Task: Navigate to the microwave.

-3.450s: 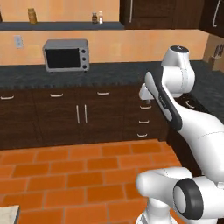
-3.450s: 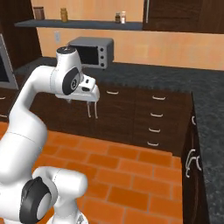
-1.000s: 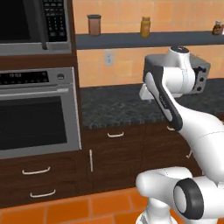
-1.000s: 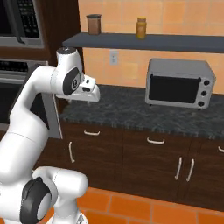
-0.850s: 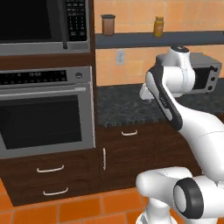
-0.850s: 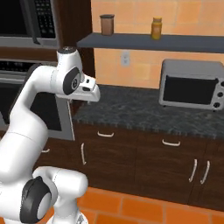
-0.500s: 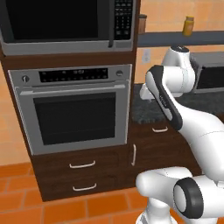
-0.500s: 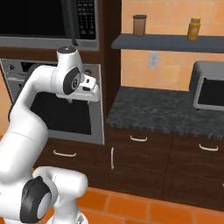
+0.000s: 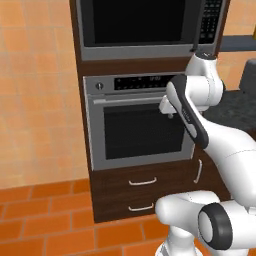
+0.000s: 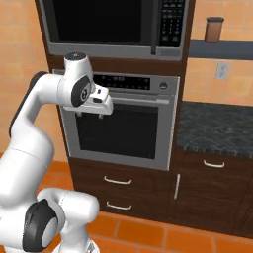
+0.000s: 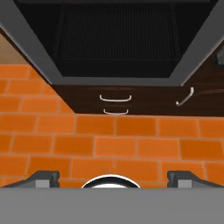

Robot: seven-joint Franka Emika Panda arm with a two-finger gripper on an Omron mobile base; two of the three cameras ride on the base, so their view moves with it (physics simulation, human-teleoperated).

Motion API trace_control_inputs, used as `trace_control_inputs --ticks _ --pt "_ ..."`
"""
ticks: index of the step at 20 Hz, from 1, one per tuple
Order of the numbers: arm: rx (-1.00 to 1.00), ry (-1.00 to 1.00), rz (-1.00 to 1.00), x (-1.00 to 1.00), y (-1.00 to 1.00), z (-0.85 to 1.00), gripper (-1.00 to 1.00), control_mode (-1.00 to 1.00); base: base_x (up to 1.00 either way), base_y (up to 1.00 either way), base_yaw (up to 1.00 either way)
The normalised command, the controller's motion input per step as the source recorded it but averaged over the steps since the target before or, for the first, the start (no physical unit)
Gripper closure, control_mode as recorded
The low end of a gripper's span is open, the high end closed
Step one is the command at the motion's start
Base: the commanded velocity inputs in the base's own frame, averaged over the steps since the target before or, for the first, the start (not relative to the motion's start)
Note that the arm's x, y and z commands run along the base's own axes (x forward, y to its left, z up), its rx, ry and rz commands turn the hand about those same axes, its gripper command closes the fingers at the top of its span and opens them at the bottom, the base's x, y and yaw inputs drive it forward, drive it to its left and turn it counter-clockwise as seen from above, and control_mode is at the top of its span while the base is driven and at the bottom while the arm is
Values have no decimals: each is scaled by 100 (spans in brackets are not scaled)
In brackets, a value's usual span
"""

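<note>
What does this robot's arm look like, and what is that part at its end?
The arm is glossy white, built of rounded, tube-like segments joined by dark grey circular joints. No cables show. At its end sits a boxy white hand carrying the gripper, whose two small dark finger tips are squarish and grey-black. The base below is white and rounded too.

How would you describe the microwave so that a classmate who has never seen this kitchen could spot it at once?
Find the tall dark wood cabinet column against the orange wall. The microwave is built in at its top, directly above the steel wall oven. Unlike the oven, with its horizontal bar handle and display strip, it has a button keypad right of its door.
</note>
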Motion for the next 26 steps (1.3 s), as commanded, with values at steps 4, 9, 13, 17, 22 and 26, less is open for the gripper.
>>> trace_control_inputs --ticks 4,9,13,17,22,26 --pt "0 0 0 0 0 0 -100 100 2 0 0" --pt "0 0 0 0 0 0 -100 100 59 0 0" --pt "0 0 0 0 0 0 -100 100 30 0 0" --pt "0 0 0 0 0 0 -100 100 46 2 0" --pt "0 0 0 0 0 0 -100 100 56 8 0" --pt "0 0 0 0 0 0 -100 100 45 9 0"
